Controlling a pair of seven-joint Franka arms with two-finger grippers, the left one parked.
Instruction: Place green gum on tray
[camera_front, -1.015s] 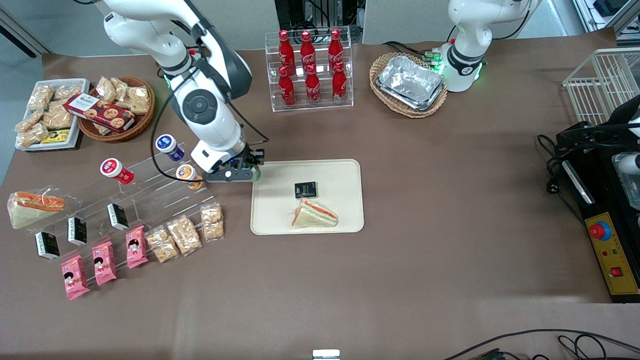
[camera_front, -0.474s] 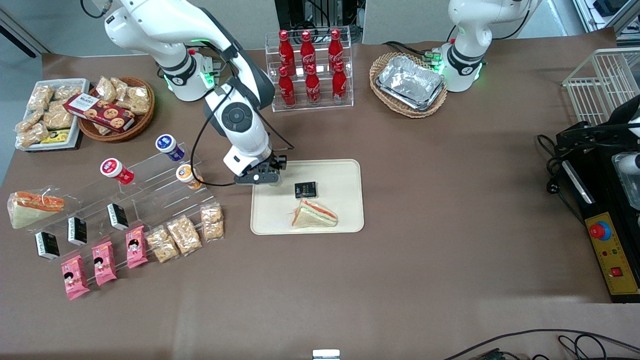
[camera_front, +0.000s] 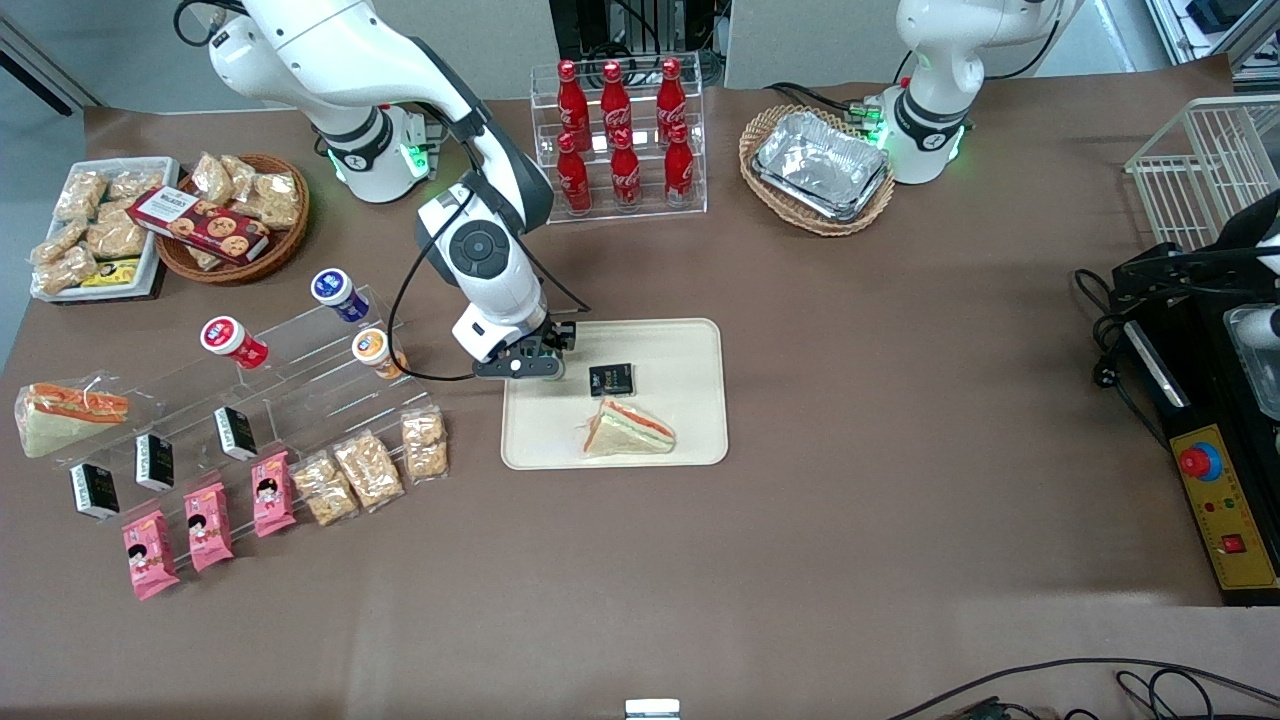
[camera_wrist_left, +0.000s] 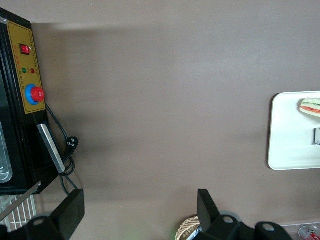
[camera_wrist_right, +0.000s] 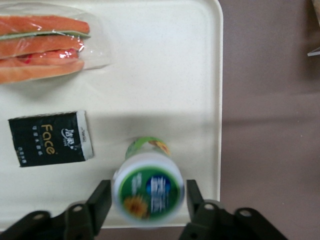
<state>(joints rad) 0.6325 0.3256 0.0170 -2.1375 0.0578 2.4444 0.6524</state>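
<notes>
The green gum (camera_wrist_right: 148, 192), a green bottle with a white lid, stands blurred on the cream tray (camera_wrist_right: 165, 60) near its corner. My right gripper (camera_wrist_right: 148, 200) is straight above it, with one finger (camera_wrist_right: 101, 200) on each side and a thin gap between each finger and the lid. In the front view the gripper (camera_front: 520, 366) hangs over the tray (camera_front: 690, 345) at its corner nearest the working arm, and it hides the gum. A black packet (camera_wrist_right: 50, 137) and a wrapped sandwich (camera_wrist_right: 45, 47) lie on the tray beside the gum.
A clear stepped rack (camera_front: 300, 385) beside the tray holds red-lidded (camera_front: 228, 338), blue-lidded (camera_front: 335, 290) and orange (camera_front: 374, 350) bottles, with snack packs in front. A cola bottle rack (camera_front: 620, 140) and a basket of foil trays (camera_front: 818, 168) stand farther back. The tray edge shows in the left wrist view (camera_wrist_left: 290, 150).
My gripper carried the gum from beside the clear rack to over the tray's corner, then settled slightly nearer the front camera. The arm's elbow swung in above the table.
</notes>
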